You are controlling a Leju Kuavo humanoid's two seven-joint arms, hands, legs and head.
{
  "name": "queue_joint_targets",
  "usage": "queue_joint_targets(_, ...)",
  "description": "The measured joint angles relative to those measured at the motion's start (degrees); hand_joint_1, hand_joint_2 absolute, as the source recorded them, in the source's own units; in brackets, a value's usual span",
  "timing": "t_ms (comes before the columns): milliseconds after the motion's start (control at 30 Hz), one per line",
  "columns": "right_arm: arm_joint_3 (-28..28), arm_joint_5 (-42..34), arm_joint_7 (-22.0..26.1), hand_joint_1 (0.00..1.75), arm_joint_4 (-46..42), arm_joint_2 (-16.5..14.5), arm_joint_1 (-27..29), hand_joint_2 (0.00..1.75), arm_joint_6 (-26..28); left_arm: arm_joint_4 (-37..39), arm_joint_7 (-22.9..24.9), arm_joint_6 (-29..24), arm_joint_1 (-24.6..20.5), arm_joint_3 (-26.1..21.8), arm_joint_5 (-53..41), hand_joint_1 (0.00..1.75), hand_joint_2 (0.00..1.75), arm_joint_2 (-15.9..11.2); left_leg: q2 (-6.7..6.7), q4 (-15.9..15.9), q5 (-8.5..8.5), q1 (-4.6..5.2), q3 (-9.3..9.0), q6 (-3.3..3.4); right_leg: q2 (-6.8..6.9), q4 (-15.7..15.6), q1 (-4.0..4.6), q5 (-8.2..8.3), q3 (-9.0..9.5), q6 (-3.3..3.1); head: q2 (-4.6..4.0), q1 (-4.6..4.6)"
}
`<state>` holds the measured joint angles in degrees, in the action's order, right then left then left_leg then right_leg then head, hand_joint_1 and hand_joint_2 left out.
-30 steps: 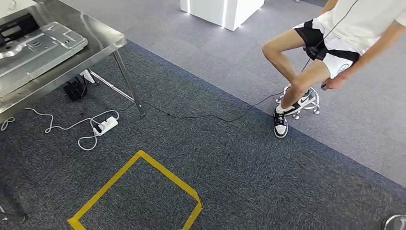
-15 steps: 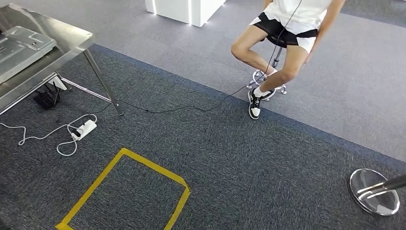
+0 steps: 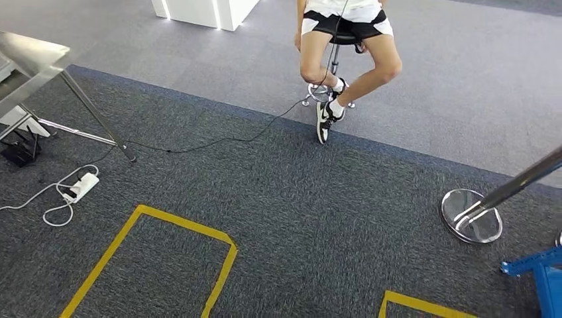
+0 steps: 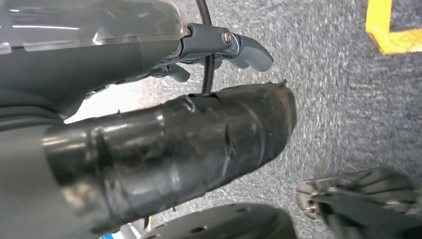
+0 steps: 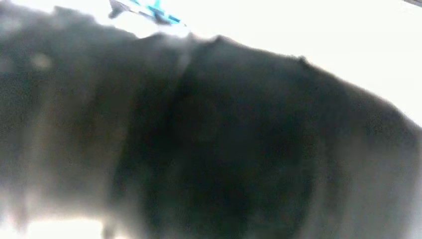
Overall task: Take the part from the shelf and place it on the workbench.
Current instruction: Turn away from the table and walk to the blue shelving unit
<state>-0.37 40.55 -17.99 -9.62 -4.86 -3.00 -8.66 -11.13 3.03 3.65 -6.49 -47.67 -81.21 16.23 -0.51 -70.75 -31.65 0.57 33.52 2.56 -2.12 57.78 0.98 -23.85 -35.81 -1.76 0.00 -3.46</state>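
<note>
The steel workbench (image 3: pixel 34 54) shows just its corner and one leg at the head view's upper left. At the lower right edge stands a blue metal frame foot (image 3: pixel 540 268). My left hand (image 4: pixel 149 50) hangs over grey carpet in the left wrist view. Its grey thumb (image 4: pixel 244 47) sticks out, nothing shows in its grasp, and its other fingers are partly hidden. In the right wrist view a dark blurred shape lies close to the lens, so I cannot tell how my right hand stands.
A person (image 3: pixel 341 26) sits on a stool (image 3: pixel 331 86) ahead, with a black cable (image 3: pixel 219 140) running across the carpet. A white power strip (image 3: pixel 79 187) lies left. Yellow tape squares (image 3: pixel 166 225) mark the floor. A chrome stand base (image 3: pixel 472 215) and its pole (image 3: pixel 523 179) are at the right.
The camera has swung to the right: workbench and person slid left in the picture. The blue frame foot and a second yellow tape mark came into view.
</note>
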Motion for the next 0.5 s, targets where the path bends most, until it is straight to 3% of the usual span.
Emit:
queue_joint_targets(33,0.0,0.2,0.0,0.00,0.0,-0.1,0.0,0.00,-0.4,0.0,-0.2,0.4,0.0,-0.1,0.7,0.00,0.00,-0.1,-1.10,4.3,0.98,0.52,-3.28,0.77,-0.62,0.2,0.12,0.62,-0.70,0.05,0.00,-0.01)
queue_joint_targets(67,0.0,0.5,0.1,0.00,0.0,-0.2,0.0,0.00,-0.7,0.0,-0.3,0.7,0.0,-0.3,1.4,0.00,0.00,-0.1,-2.10,9.0,0.85,0.86,-6.46,1.37,-1.23,0.4,0.21,1.19,-1.21,0.12,0.00,0.00)
queue_joint_targets(133,0.0,1.2,0.6,0.00,0.0,-0.4,-0.1,0.00,-1.5,0.0,-0.1,0.7,0.3,-1.2,3.2,0.00,0.00,-0.2,-3.10,15.2,-0.71,1.17,-10.17,1.81,-2.25,0.5,0.25,2.24,-1.82,0.43,0.00,-0.02)
queue_joint_targets(200,0.4,2.7,1.1,0.00,0.0,-0.3,0.0,0.00,-2.4,0.0,0.3,0.2,0.5,-2.6,5.7,0.00,0.00,0.1,-2.09,16.6,-0.56,0.97,-10.45,1.69,-3.01,0.5,0.21,3.04,-2.16,0.96,0.00,-0.03)
queue_joint_targets(233,0.7,3.7,1.4,0.00,0.0,-0.2,0.0,0.00,-2.9,0.0,0.7,-0.3,0.7,-3.5,6.8,0.00,0.00,0.3,-1.42,16.9,-0.01,0.82,-10.29,1.81,-2.63,1.1,0.23,2.53,-2.53,1.27,0.00,-0.07)
queue_joint_targets(267,1.2,4.6,1.7,0.00,0.0,-0.1,0.0,0.00,-3.2,0.0,1.2,-0.7,0.9,-4.3,7.5,0.00,0.00,0.5,-0.73,17.2,0.56,0.65,-10.05,1.91,-1.82,2.7,0.21,1.16,-3.24,1.59,0.00,-0.10)
queue_joint_targets(333,2.2,6.1,2.0,0.00,0.0,0.1,-0.1,0.00,-3.5,0.0,2.1,-1.5,1.4,-5.7,8.4,0.00,0.00,0.8,0.71,17.3,1.30,0.51,-9.27,1.97,0.39,9.3,-0.22,-3.57,-5.71,2.34,0.00,-0.19)
queue_joint_targets(400,3.0,7.0,2.1,0.00,0.0,0.2,-0.2,0.00,-3.9,0.0,2.2,-2.4,1.9,-6.6,8.6,0.00,0.00,0.9,2.24,17.0,1.73,0.40,-8.38,1.66,1.41,15.6,-1.06,-6.84,-7.37,3.17,0.00,-0.19)
queue_joint_targets(433,3.4,7.3,2.2,0.00,0.0,0.3,-0.3,0.00,-4.3,0.0,1.8,-3.2,2.0,-6.9,8.6,0.00,0.00,1.0,2.97,16.8,1.86,0.27,-7.95,1.46,1.72,16.1,-1.50,-6.99,-6.76,3.59,0.00,-0.18)
queue_joint_targets(467,3.7,7.5,2.3,0.00,0.0,0.4,-0.3,0.00,-4.8,0.0,1.2,-4.0,2.0,-7.2,8.8,0.00,0.00,1.0,3.61,16.5,1.87,0.06,-7.59,1.21,2.08,14.3,-1.92,-6.19,-4.95,4.00,0.00,-0.17)
queue_joint_targets(500,3.9,7.6,2.5,0.00,0.0,0.5,-0.3,0.00,-5.3,0.0,0.4,-4.8,2.0,-7.4,9.0,0.00,0.00,1.0,4.16,16.0,1.76,-0.15,-7.37,0.88,2.74,10.7,-2.31,-4.86,-2.17,4.43,0.00,-0.18)
